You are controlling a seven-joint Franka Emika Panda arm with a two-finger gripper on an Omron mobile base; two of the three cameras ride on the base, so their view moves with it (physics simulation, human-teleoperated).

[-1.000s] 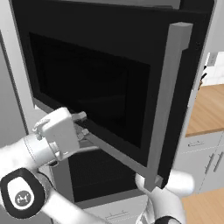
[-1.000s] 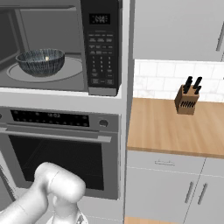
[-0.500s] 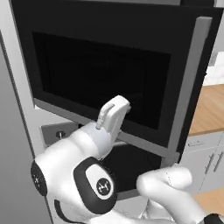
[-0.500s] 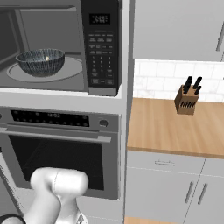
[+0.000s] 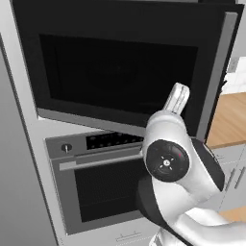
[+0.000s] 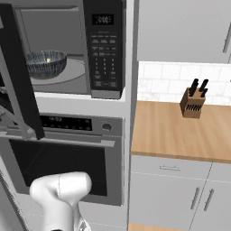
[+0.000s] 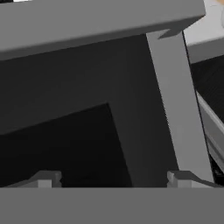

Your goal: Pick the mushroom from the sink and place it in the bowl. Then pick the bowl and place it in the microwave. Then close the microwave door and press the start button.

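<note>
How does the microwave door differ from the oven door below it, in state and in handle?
The microwave door stands partly open; the oven door is shut. The microwave door's grey handle runs vertically; the oven door's handle runs horizontally. Both have dark glass windows.

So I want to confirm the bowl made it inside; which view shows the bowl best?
The right base view: the bowl sits on the turntable inside the microwave cavity. In the left base view and the hand view, the microwave door faces the camera, blocking the cavity.
</note>
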